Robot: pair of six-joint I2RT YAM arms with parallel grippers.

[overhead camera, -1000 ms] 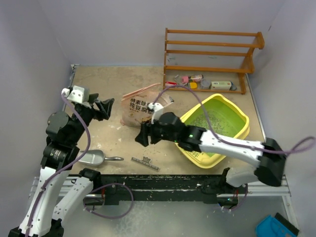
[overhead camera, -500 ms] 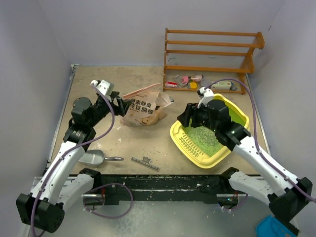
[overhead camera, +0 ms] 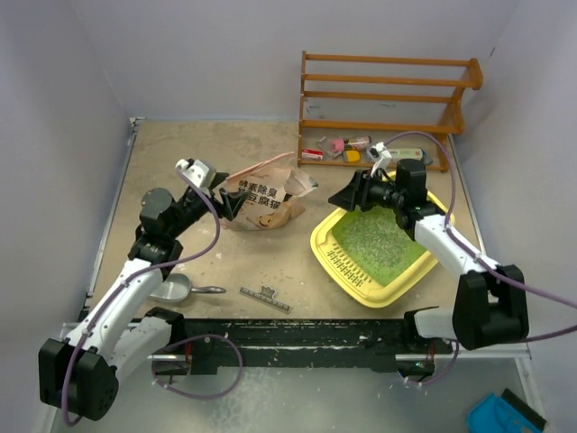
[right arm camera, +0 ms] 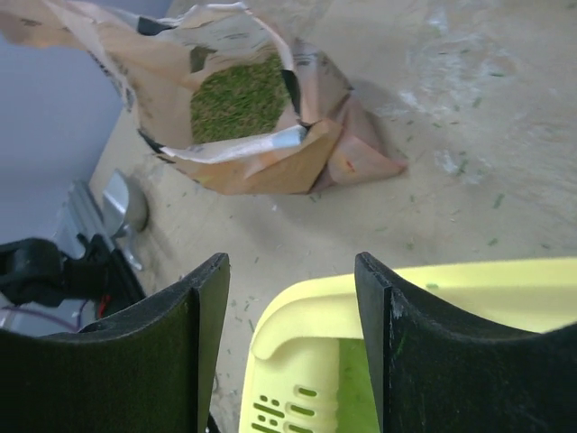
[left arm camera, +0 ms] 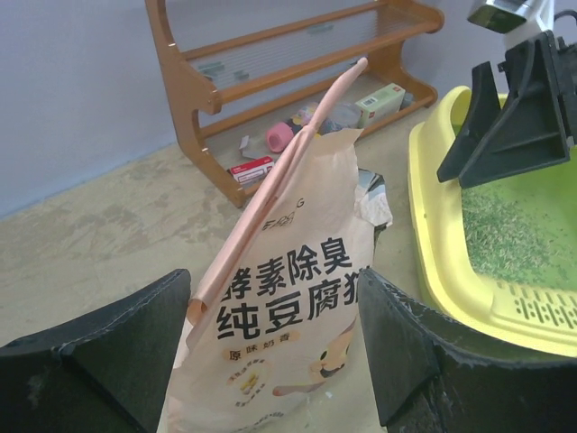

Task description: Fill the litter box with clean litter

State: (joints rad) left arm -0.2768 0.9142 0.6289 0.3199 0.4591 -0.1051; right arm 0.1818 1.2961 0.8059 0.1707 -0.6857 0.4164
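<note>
The yellow litter box (overhead camera: 350, 269) lies at the right, with a thin layer of clean litter (overhead camera: 377, 236) on its green floor. More litter (right arm camera: 242, 97) shows inside the torn mouth of the tan bag (overhead camera: 261, 200), which stands left of the box. My left gripper (overhead camera: 231, 202) is at the bag's left side. In the left wrist view its jaws (left arm camera: 275, 275) stand open with the bag (left arm camera: 288, 316) between them; contact cannot be told. My right gripper (overhead camera: 341, 200) hovers open and empty over the box's far-left corner (right arm camera: 311, 329), facing the bag.
A silver scoop (overhead camera: 171, 289) lies near the left arm's base, and a small grey strip (overhead camera: 265, 299) lies in front of the bag. A wooden rack (overhead camera: 388, 99) with small items stands at the back right. Loose granules are scattered on the tabletop.
My left gripper has reached right up to the bag. The right arm has swung from beside the bag back over the box's far corner. The box has turned.
</note>
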